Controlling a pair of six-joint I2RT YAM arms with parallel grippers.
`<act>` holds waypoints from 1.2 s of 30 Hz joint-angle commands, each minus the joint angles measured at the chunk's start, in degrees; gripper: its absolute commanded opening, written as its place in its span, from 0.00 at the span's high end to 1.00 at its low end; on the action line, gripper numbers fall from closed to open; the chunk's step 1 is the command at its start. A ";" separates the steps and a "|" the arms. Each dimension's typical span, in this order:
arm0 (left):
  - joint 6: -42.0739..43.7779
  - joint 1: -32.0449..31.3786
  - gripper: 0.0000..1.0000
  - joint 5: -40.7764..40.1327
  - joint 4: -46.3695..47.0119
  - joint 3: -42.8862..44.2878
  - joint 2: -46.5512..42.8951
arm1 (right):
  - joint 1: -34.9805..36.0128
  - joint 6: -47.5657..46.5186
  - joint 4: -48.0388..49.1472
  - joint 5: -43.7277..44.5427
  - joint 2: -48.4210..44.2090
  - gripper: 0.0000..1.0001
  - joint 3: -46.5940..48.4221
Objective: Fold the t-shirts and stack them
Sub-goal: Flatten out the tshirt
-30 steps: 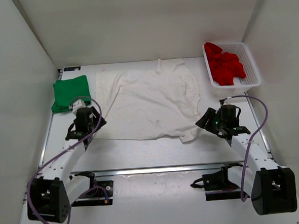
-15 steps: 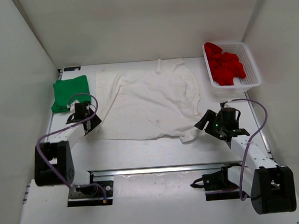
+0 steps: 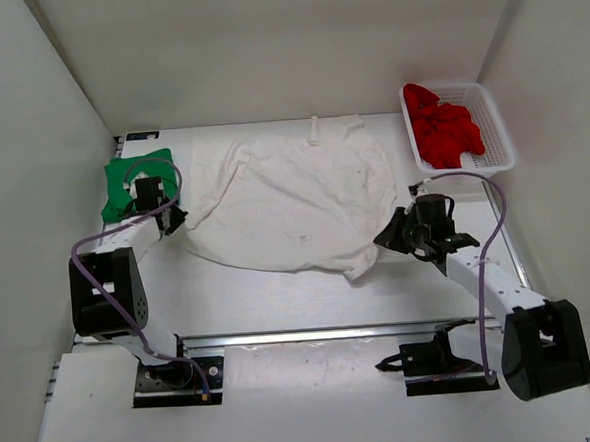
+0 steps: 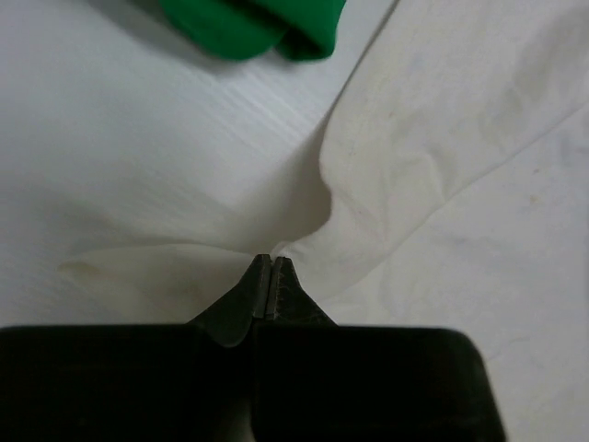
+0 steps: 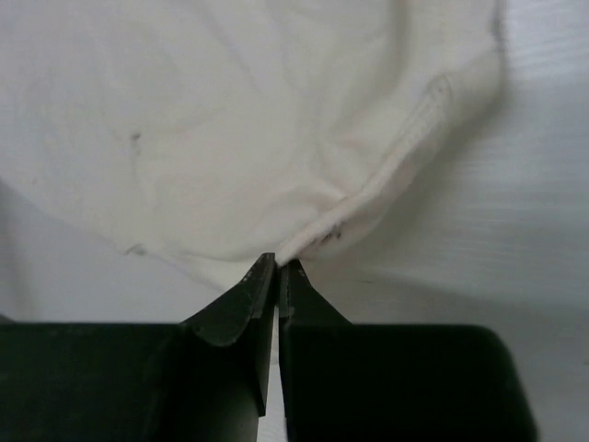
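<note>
The white t-shirt lies spread on the table, its near hem bunched and drawn in at both ends. My left gripper is shut on the shirt's near left edge; in the left wrist view the jaws pinch a fold of white cloth. At the near right corner my right gripper is shut on the hem, and the right wrist view shows the stitched hem caught at the tips. A folded green t-shirt rests just beyond the left gripper. The red t-shirt lies crumpled in the basket.
A white mesh basket stands at the back right, against the right wall. White walls close in the table on the left, back and right. A metal rail runs across the near edge in front of the arm bases.
Both grippers have gone from open to shut on the white shirt's near edge. The left arm has swung farther back toward the green shirt, and the near hem has pulled inward and wrinkled.
</note>
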 commanded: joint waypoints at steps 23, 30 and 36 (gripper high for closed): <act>0.86 0.80 1.00 0.84 1.66 12.43 7.85 | -10.21 -0.29 6.97 -15.39 13.26 1.00 17.09; 1.03 0.89 0.94 0.84 1.32 15.24 9.78 | -11.26 -3.01 2.50 -8.54 29.55 0.85 35.81; 0.41 2.65 0.60 -0.81 2.64 16.37 8.73 | -11.36 -0.55 4.17 -4.59 19.75 0.55 26.54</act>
